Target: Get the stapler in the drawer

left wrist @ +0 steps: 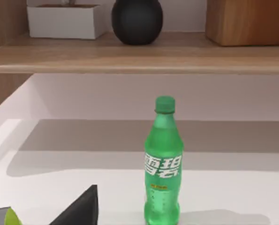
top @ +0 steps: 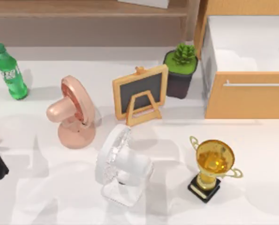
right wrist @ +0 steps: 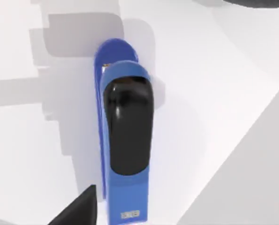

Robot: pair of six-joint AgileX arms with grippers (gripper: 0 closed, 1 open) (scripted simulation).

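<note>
Stapler (right wrist: 124,140): blue body, black top; rigid, smooth, moderately light. Grip across narrow sides, mid-length. Drawer (top: 246,101) open. Jaws: state indeterminable.

You see the drawer (top: 245,70) pulled open at the table's far right corner, white inside, orange-brown wooden front, thin silver bar handle. The blue stapler (right wrist: 123,140), black-topped, lies flat on the white tabletop.

A white surface (top: 252,154) under soft light, faint shadows across it. Along its far edge runs a brown wooden shelf (top: 83,9), backed by a pale wall (left wrist: 130,93).
</note>
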